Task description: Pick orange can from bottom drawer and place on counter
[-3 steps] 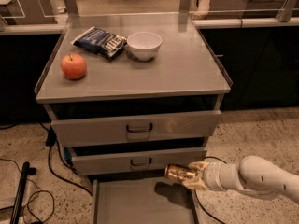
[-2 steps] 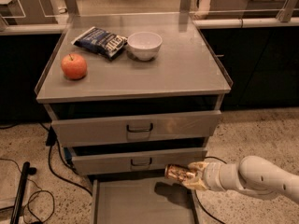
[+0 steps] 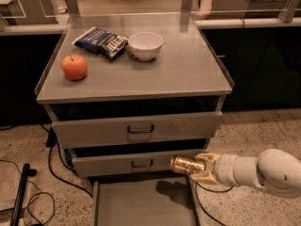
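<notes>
Orange can [image 3: 187, 165] raised, horizontal, hand [image 3: 202, 167] over bottom drawer [image 3: 136, 206]

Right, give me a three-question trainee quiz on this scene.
1. True or false: the gripper, by the right edge of the bottom drawer, has its jaws shut on the can.
2. What sits nearest the front edge of the counter? A) bowl B) apple C) bag
3. Fill in: the can is held on its ___.
Key: 1 true; 2 B; 3 side.
</notes>
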